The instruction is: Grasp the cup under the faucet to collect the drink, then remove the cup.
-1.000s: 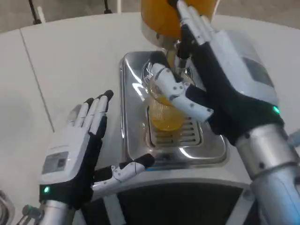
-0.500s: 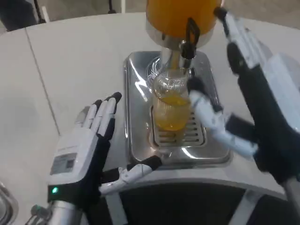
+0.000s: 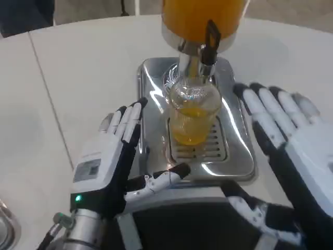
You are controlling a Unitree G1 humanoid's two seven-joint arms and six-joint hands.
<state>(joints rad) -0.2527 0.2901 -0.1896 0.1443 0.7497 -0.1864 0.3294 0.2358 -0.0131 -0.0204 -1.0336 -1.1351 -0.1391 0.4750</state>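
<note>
A white round table (image 3: 78, 67) fills the frame, with a seam running down its left part. At upper centre, the cup (image 3: 191, 115), partly filled with orange drink, stands on the steel drip tray (image 3: 156, 94) under the faucet (image 3: 208, 44). The left hand (image 3: 109, 161) at lower left and the right hand (image 3: 291, 151) at right flank it, fingers spread, grasping nothing.
</note>
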